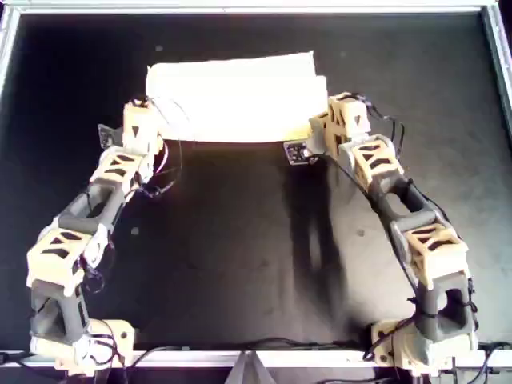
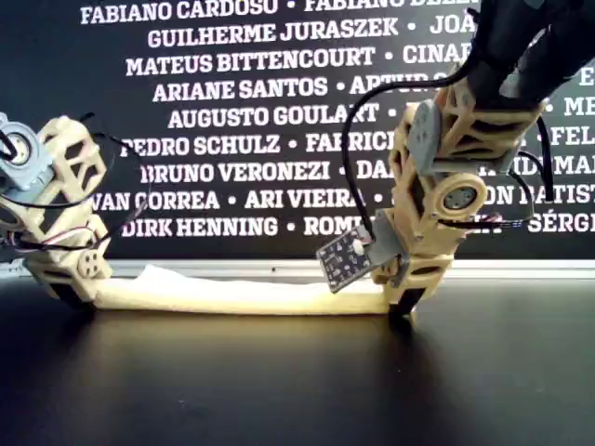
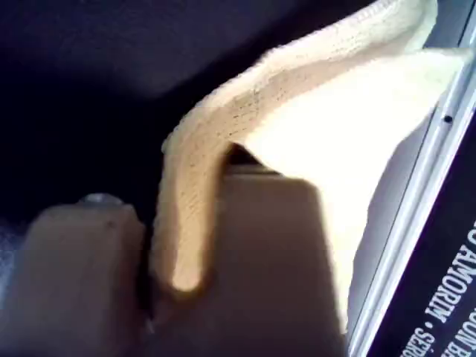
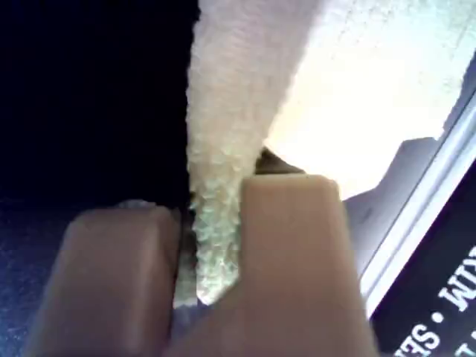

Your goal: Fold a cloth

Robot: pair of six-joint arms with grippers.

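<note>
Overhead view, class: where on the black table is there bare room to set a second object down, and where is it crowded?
Bare table lies between the two arms, below the cloth in the overhead view, and along that view's top edge. Crowded: the cloth's lower corners, where the left end effector and right end effector each pinch it.

I see a black table top [image 1: 240, 256] filling most of the overhead view, matte with a few pale specks, and framed by a silver metal rim [image 1: 498, 64] along its edges. In the exterior view a dark banner [image 2: 232, 111] stands behind the table, printed with rows of white names such as "AUGUSTO GOULART" and "DIRK HENNING". Black cables [image 1: 264, 346] trail along the table's near edge in the overhead view.
</note>
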